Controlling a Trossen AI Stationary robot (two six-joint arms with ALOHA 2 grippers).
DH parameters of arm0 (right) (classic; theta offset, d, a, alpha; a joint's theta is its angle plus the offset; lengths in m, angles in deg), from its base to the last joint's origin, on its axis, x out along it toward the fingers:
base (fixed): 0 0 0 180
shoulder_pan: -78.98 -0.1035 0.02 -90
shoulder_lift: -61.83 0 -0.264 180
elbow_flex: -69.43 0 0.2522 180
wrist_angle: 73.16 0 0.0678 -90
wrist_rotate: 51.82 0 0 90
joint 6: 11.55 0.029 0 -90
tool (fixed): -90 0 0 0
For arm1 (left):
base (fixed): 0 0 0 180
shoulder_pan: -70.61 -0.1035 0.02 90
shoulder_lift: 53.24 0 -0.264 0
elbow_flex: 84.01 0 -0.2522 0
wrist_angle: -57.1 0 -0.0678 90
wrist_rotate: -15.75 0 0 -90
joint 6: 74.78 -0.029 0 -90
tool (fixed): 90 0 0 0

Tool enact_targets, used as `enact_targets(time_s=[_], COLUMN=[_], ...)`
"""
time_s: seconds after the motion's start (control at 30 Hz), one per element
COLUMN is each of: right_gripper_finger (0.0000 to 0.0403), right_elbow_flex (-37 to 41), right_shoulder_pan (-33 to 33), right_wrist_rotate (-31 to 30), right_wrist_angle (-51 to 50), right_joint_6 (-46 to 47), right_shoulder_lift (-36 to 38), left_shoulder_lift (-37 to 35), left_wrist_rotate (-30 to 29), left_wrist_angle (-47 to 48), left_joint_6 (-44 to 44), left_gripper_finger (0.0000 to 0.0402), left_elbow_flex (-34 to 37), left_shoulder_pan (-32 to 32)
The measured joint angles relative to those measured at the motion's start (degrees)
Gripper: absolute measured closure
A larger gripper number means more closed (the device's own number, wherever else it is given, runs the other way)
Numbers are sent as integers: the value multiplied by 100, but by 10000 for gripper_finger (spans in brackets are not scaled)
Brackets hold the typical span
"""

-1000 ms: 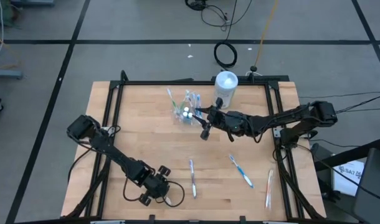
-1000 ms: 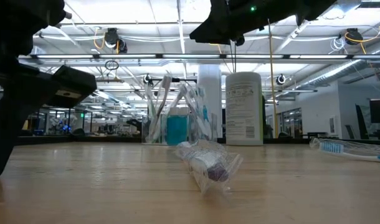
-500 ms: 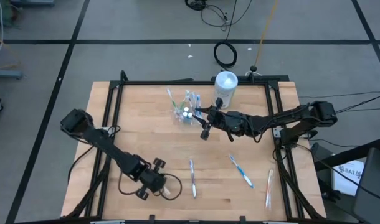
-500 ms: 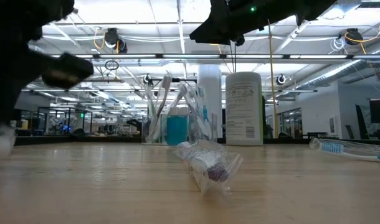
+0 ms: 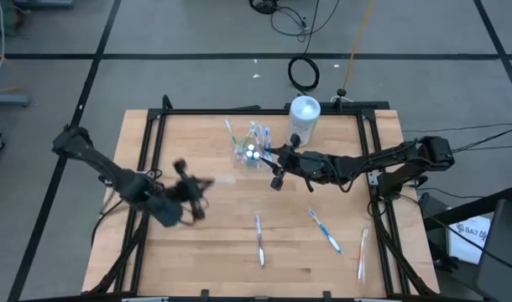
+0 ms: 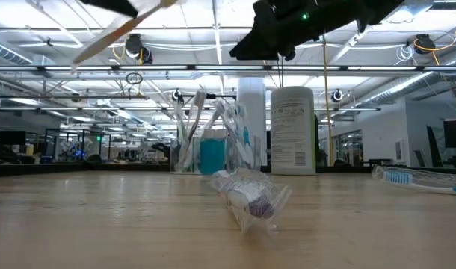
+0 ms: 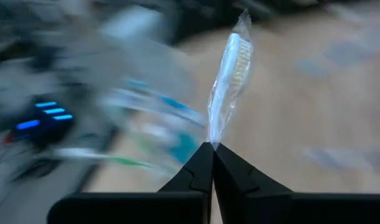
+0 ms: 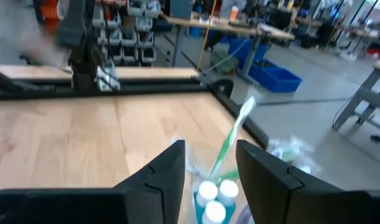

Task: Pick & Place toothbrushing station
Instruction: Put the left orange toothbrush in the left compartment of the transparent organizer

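The clear tumbler (image 5: 249, 153) stands at the table's far middle with toothbrushes and white-capped toothpaste tubes (image 8: 212, 193) in it; it also shows in the low view (image 6: 211, 153). My right gripper (image 5: 274, 166) hovers open just right of and above the tumbler, with the tube caps showing between its fingers (image 8: 209, 165). My left gripper (image 5: 189, 191) is raised over the table's left middle and shut on a clear-wrapped toothbrush (image 7: 230, 68). That toothbrush slants across the top of the low view (image 6: 116, 31). My left gripper pinches the wrapped toothbrush partway along its length, only at the fingertips. The bristle head (image 7: 240, 59) sticks out straight ahead, away from the fingers. The toothbrush is lifted clear of the table and slants.
A tall white lidded container (image 5: 305, 117) stands right behind the tumbler. Three toothbrushes lie near the front: a wrapped one (image 5: 258, 239), a blue one (image 5: 325, 229) and one by the right rail (image 5: 362, 254). A black frame (image 5: 147, 143) borders the table.
My left gripper has risen from the table's near edge and swung toward the far left, turning as it went. The wrapped toothbrush that lay there has gone up with it, clear of the table. My right arm has kept still.
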Motion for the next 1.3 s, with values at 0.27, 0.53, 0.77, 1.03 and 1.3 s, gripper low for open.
enact_targets(time_s=[0.27,0.53,0.77,1.03,1.3], right_gripper_finger=[268,269,271,273,273], right_elbow_flex=[2,2,2,2,2], right_shoulder_pan=[-1,-1,0,0,-2], right_wrist_rotate=[0,0,0,0,0], right_wrist_angle=[-615,-767,-768,-766,-733], right_joint_6=[290,482,483,474,463], right_shoulder_lift=[-2,-2,-2,-2,-2], left_shoulder_lift=[-818,-1288,-1301,-1082,290], left_wrist_rotate=[-1547,-537,1996,3946,4840], left_wrist_angle=[-40,-1924,-5275,-6569,-10659], left_joint_6=[462,-558,-2327,-2077,-1773], left_gripper_finger=[394,397,393,395,393], left_elbow_flex=[-2,822,1668,2358,3878], left_shoulder_pan=[-572,-1214,-2378,-4066,-5139])
